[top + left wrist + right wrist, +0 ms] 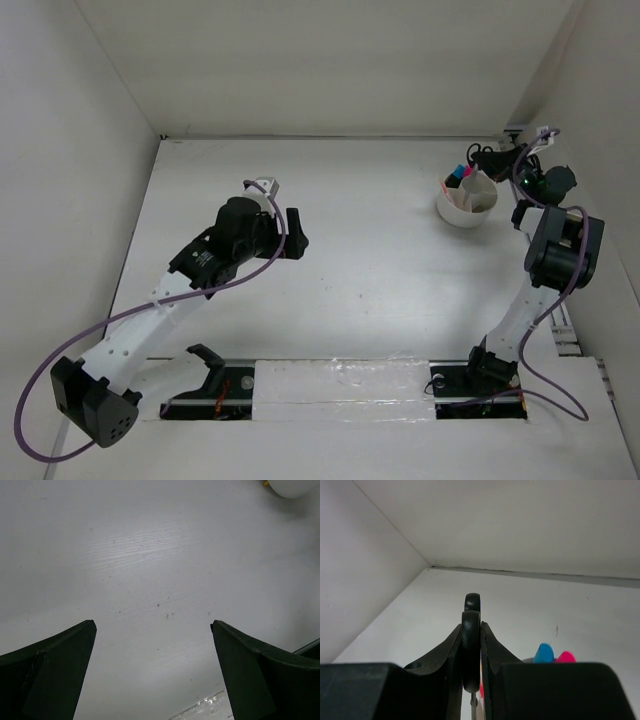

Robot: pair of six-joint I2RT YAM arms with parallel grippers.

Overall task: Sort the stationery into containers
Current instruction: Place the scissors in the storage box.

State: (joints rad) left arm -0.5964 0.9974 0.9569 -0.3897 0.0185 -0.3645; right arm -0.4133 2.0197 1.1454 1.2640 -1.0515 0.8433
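Observation:
My right gripper point(492, 160) is shut on the black-handled scissors point(471, 640), handle loops up and blades pointing down. It holds them over the back of the white container point(466, 205) at the far right. The blue-capped marker point(544, 653) and the pink-capped marker point(565, 656) stand in that container, and their caps also show in the top view point(458, 175). My left gripper point(152, 625) is open and empty above bare table at centre left point(296, 232). The container's rim point(295, 486) shows at the top right of the left wrist view, with a yellow bit beside it. The eraser and the tan piece are hidden.
White walls close in the table on the left, back and right, and the container stands near the back right corner. A strip of clear tape point(340, 385) runs along the near edge between the arm bases. Purple cables hang off both arms.

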